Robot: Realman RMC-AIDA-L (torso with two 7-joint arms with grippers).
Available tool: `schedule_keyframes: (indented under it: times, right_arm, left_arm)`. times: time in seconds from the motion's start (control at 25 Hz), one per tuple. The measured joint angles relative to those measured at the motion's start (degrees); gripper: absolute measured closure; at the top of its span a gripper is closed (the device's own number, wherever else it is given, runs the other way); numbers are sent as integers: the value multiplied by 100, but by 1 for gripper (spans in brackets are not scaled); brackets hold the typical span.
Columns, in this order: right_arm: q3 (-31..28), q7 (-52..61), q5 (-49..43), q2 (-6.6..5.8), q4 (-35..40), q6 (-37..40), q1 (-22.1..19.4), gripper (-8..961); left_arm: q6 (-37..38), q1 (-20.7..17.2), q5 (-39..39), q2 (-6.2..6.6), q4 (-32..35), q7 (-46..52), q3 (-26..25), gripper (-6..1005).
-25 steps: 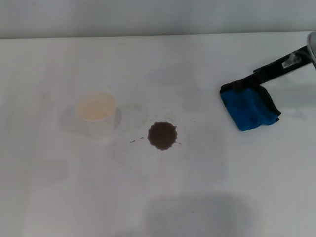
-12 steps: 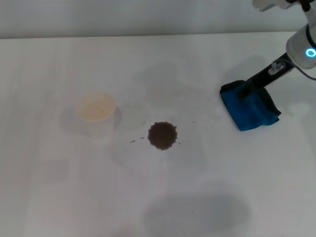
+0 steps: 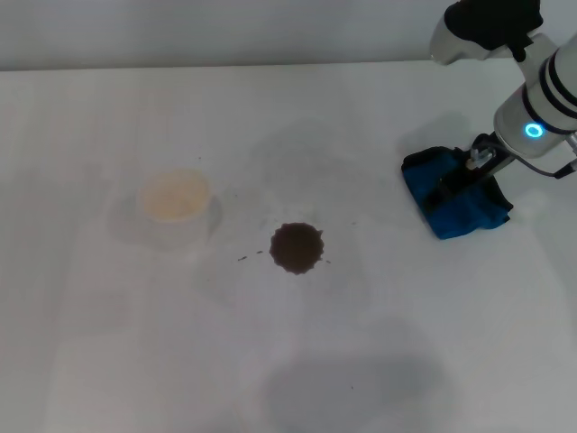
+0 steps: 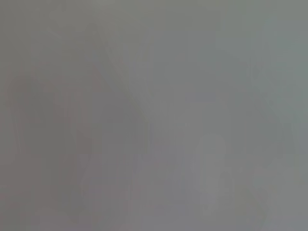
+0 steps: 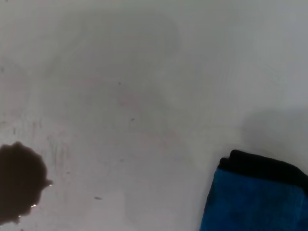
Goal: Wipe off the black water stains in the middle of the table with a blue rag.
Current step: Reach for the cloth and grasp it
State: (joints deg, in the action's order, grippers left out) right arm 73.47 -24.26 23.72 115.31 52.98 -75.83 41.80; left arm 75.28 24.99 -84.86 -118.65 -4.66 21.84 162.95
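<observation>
The black water stain is a dark round blot with a jagged edge near the middle of the white table. It also shows in the right wrist view. The blue rag, folded with black edging, lies on the table at the right. It also shows in the right wrist view. My right gripper reaches down from the upper right onto the rag's near-left part. My left gripper is out of view; the left wrist view shows only flat grey.
A translucent whitish plastic cup stands left of the stain, about a cup's width away. Tiny dark specks lie beside the stain. The table's far edge meets a grey wall at the back.
My right arm has come in from the right edge and lowered over the rag; more of the arm now shows. The rag, stain and cup have not moved.
</observation>
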Motion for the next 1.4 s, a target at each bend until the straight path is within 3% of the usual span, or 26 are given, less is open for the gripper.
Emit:
schedule_keyframes:
  times: [0.52,1.4]
  right_arm:
    - [-40,22,-321,-48,-105,185,-39,484]
    - [0,-57,-437,-17,-535,392,68,496]
  left_arm:
    - [-35,3,8,-8,9,18,0,109]
    - [-36,58,41,-6,44,1,0,108]
